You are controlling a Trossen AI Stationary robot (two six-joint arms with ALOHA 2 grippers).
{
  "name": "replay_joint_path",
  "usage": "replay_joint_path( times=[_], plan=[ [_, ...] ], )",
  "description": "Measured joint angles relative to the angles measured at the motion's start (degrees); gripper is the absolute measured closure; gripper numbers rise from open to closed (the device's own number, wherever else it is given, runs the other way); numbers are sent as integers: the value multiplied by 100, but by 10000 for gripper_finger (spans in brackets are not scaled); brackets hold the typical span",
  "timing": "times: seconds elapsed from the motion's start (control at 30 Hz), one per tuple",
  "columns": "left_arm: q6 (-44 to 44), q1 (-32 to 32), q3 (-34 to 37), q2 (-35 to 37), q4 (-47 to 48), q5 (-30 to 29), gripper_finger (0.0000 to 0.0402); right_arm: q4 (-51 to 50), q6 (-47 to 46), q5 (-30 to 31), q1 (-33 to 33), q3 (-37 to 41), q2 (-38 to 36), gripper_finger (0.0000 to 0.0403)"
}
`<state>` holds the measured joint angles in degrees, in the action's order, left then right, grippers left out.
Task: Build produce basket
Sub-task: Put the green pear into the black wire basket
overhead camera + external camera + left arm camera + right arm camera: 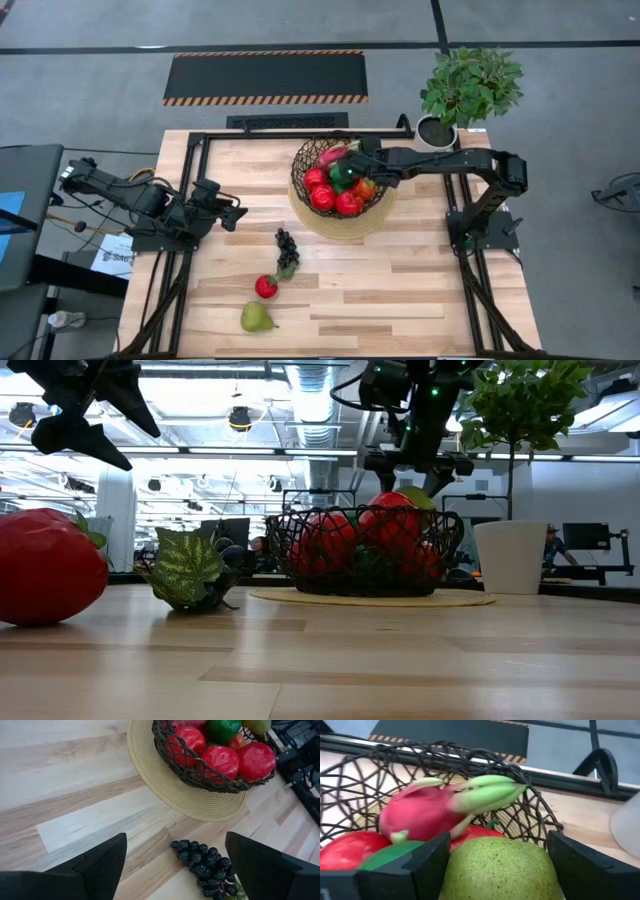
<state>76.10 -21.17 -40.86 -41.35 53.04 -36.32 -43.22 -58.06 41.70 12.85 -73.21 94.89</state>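
R gripper (495,870), jaws spread wide either side of speckled green plastic pear (497,865), sits inside round dark open-weave wire basket (303,185) w/ pink dragon fruit (420,812) behind; release low, lift straight out.

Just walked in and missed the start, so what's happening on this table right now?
The right arm's tool hangs over the basket with its jaws wide around a green pear, among red fruits and a pink dragon fruit. The left tool waits open at the table's left. Grapes, a red fruit and another pear lie outside.
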Motion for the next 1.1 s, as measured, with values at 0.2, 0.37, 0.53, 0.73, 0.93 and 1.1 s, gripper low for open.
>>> replay_joint_path(
  times=[0.2,0.37,0.53,0.73,0.93,1.1],
  plan=[
    [69,0,0,1,0,-4,77,21,-40,-17,47,0,3,65],
    [110,0,0,-1,0,-8,77,-237,-168,-142,43,0,3,63],
    [129,0,0,1,0,-8,77,-345,-221,-143,99,0,5,59],
    [98,0,0,1,0,-10,77,-461,-485,-381,257,-2,5,45],
    [78,0,0,0,4,-10,77,-390,0,-600,398,-5,5,32],
    [92,0,0,0,54,-10,77,-433,609,-624,421,-340,5,30]
  ],
)
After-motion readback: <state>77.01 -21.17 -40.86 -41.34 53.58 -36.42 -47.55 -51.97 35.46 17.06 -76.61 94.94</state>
